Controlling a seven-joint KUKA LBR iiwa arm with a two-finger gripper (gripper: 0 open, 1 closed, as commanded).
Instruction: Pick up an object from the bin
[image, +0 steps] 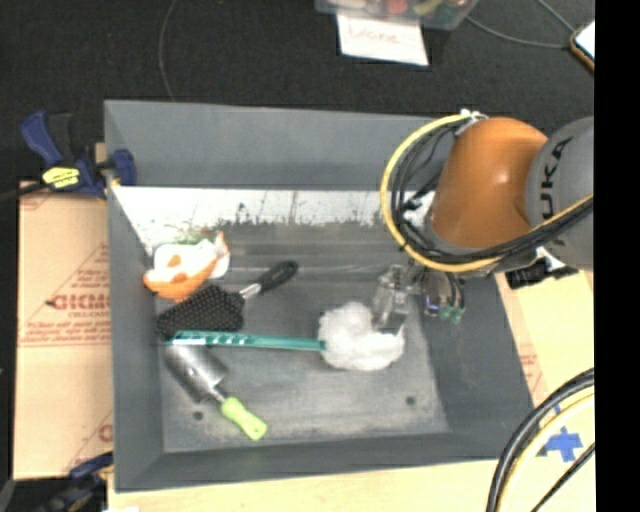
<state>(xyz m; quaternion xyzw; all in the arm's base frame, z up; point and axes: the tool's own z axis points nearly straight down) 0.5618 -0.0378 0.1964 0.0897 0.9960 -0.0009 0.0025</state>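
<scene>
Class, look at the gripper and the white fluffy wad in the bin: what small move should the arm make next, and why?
Probably shift slightly toward the view's left. The gripper sits at the right edge of the white fluffy wad, not over its middle; centring first should give a surer grab.

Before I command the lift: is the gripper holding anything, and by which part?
It cannot be told. The gripper sits at the upper right edge of the white fluffy wad; whether it grips that edge is unclear.
</scene>
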